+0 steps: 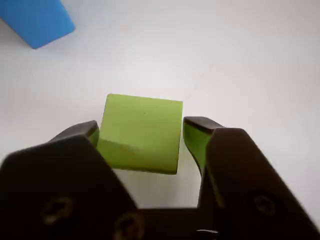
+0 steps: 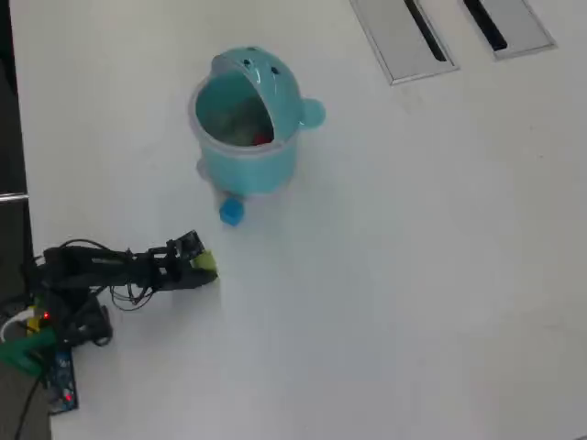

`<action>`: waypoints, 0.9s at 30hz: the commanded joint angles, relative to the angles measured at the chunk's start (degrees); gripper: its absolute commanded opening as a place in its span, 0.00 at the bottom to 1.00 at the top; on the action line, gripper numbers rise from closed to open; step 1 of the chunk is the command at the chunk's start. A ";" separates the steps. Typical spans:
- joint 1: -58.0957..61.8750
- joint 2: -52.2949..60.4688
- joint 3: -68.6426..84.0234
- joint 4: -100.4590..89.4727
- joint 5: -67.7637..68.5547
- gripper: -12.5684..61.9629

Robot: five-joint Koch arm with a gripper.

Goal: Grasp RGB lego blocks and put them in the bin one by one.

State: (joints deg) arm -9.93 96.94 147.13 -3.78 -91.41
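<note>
White table (image 2: 413, 275) bears yellow-green block (image 1: 141, 132), edges skewed, between parted jaws.

The yellow-green block (image 1: 141, 132) looks like smooth, matt plastic, its faces even and without shine. The blue block (image 1: 37, 20) has the same dull, smooth plastic look. The gripper (image 1: 141, 131) has jaws of dark, matt plastic (screw heads sunk into the surface). The worktop (image 2: 413, 275) is a smooth white sheet with a faint soft sheen. The bin (image 2: 266, 165) is teal-blue plastic, slightly glossy on its rounded hood.
</note>
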 commanded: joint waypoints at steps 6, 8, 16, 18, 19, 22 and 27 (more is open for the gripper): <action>0.26 -1.23 -4.04 -3.96 0.53 0.51; 0.35 -0.97 -4.13 -4.75 1.32 0.44; -2.20 0.79 -4.31 -10.46 8.96 0.31; -2.72 1.32 -4.75 -11.78 9.76 0.31; -3.16 1.93 -5.45 -12.48 10.90 0.31; -4.22 3.34 -6.77 -16.00 13.97 0.31; -6.15 5.10 -8.53 -27.95 21.09 0.31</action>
State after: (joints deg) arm -15.64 100.11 144.67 -25.40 -70.66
